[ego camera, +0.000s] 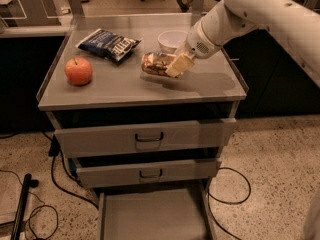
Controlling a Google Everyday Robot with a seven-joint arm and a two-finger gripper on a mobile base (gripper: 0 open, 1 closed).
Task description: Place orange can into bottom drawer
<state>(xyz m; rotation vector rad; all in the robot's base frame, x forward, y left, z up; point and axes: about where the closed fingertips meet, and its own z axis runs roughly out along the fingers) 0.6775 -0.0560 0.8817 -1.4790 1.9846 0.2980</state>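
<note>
The orange can point(154, 64) lies on its side on the grey cabinet top point(125, 86), right of centre. My gripper point(176, 66) reaches down from the upper right and is closed on the can's right end. One cream finger point(180, 63) shows in front of the can; the other is hidden behind it. The can looks just off the surface, with a shadow beneath it. The bottom drawer point(155, 214) stands pulled open at floor level, directly below, and its flat floor is bare.
An orange-red apple point(78, 71) sits at the left of the top, a dark blue chip bag point(107, 44) at the back, a white bowl point(171, 39) behind the can. Two upper drawers point(145, 136) are shut. Cables point(235, 196) lie on the floor.
</note>
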